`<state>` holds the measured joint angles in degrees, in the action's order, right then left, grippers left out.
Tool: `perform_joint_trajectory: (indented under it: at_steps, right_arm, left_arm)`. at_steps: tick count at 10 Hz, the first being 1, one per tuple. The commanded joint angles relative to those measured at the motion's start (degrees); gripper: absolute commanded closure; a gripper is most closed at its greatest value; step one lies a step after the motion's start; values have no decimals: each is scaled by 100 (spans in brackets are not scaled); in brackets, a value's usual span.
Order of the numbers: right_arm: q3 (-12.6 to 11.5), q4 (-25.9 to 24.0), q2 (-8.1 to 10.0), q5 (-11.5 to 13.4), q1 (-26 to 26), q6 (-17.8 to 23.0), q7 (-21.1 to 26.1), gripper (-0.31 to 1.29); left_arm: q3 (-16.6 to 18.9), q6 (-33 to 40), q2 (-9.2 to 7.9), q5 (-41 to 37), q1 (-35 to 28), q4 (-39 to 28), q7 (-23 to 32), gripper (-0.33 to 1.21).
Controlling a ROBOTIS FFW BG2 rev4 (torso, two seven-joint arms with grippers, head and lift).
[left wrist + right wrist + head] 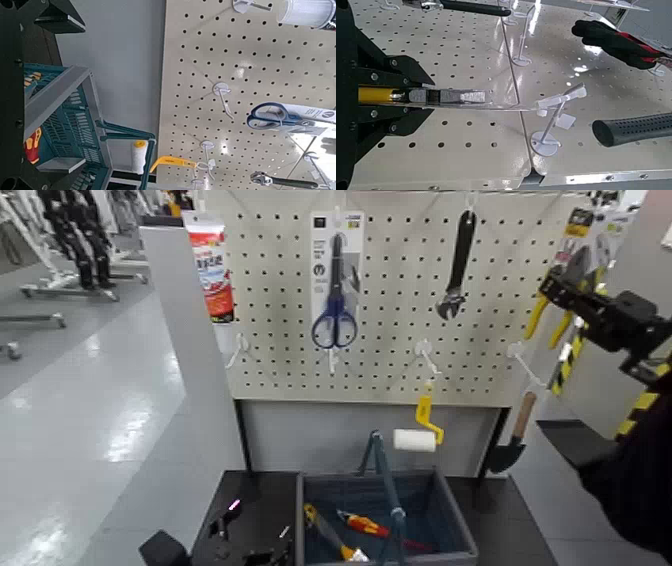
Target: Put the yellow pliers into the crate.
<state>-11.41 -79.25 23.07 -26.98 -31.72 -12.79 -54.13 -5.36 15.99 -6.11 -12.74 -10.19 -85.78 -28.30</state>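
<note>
- Clenched on the yellow pliers (423, 96), my right gripper (585, 302) is holding them around their joint, high at the far right, in front of the right edge of the pegboard (400, 300).
- In the right wrist view, both dark jaw blocks are pressing the pliers around the joint, with one yellow handle and the metal head lying between them.
- My left gripper (240, 535) is parted; it is resting low at the near left, beside the crate (455, 515).
- The crate is sitting near and low, well apart from the pliers and below the pegboard, so the whole carry is not yet done.
- Risk: the card is thin, glossy and flexible; in my judgement it could bend during a fast swing.
- Risk: white plastic hooks (554, 111) are projecting just beside the card, and a sideways pull could snag it.
- Risk: the yellow-handled paint roller (420, 430) is hanging between the pliers and the crate and could be knocked on the way down.
- Risk: the crate's thin hoop handle (385, 475) is standing up over the opening, where a long package could catch.
- Materials: the pegboard is rigid, pale and evenly perforated; the crate is dark grey-blue plastic with sloped, slotted walls.
- A red-and-yellow screwdriver (365, 525) is already lying inside the crate.
</note>
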Motion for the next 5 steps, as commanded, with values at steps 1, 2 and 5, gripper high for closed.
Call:
perform_joint_trajectory:
  at_steps: [1,2,5]
  right_arm:
    - [-151,-442,-48,0,202,-30,52,121]
    - [-230,-733,-83,0,325,-57,96,121]
    - [-318,-1611,-189,0,694,-241,219,121]
  left_arm:
    - [0,0,-13,0,-9,-9,0,13]
    - [0,0,-13,0,-9,-9,0,13]
    - [-9,0,-13,0,0,-9,9,13]
